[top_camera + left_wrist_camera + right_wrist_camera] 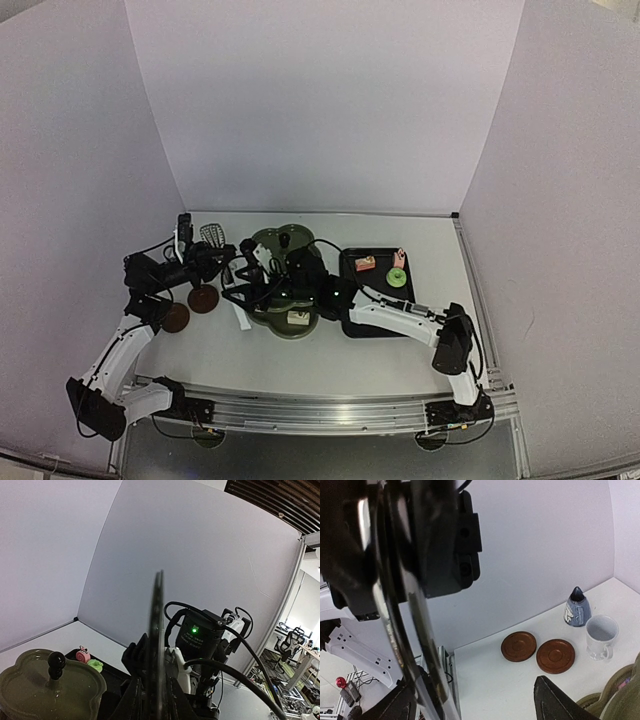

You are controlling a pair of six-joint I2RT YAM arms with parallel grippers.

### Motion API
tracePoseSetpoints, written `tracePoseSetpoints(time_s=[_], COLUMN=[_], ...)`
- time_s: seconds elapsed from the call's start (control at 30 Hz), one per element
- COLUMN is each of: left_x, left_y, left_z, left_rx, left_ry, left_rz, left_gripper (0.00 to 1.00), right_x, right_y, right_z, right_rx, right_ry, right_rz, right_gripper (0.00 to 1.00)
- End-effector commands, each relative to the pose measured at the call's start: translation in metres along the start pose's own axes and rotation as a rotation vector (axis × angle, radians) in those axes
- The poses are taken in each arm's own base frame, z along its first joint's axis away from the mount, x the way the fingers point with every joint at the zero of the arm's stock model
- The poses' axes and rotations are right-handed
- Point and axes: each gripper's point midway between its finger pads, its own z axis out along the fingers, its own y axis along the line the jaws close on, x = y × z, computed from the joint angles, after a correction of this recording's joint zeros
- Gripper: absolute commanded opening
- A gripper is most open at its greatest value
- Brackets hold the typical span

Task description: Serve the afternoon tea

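The olive-green stand (272, 243) is mid-table, with one pale cake (297, 317) on its lowest tier. Its top tier (30, 690) shows in the left wrist view. My left gripper (157, 695) is shut on the metal tongs (158, 630), seen edge-on, beside the stand's left (222, 266). My right gripper (477, 707) is open over the stand (300, 275), with the tongs (402, 620) running past its left finger. Two brown coasters (518, 646) (555, 655) lie side by side. A pale cup (601, 635) and a bluish bottle (577, 609) stand behind them.
The black tray (352, 322) right of the stand holds two pink cakes (366, 263) (400, 257) and a green doughnut (397, 277). White walls close in the table on three sides. The arms' cables loop close along the arms.
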Motion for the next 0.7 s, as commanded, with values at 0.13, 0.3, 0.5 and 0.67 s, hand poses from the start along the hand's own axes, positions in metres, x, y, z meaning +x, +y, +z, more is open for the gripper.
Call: tracePoseSetpoints(time_s=[0.13,0.3,0.5,0.67], left_x=[-0.036,-0.039,-0.033,-0.032], left_y=[-0.024,-0.020,-0.009,0.005], left_z=[0.001,-0.001,-0.005,-0.012], left_rx=[0.045,0.024,-0.031,-0.147], left_ry=[-0.076,-0.092,-0.089,-0.103], left_rz=[0.102,0.089,0.070,0.120], left_gripper=[0.00,0.00,0.05,0.91], right_x=[-0.010,-0.017,-0.036,-0.036], right_y=[0.019,0.019,0.022,0.018], right_z=[0.016,0.001,-0.035,-0.071], right_rx=[-0.199,-0.190,-0.097,0.028], right_ry=[-0.022,-0.024,-0.062,0.014], right_rz=[0.070,0.068,0.043,0.060], right_gripper=[0.42,0.07,0.00,0.00])
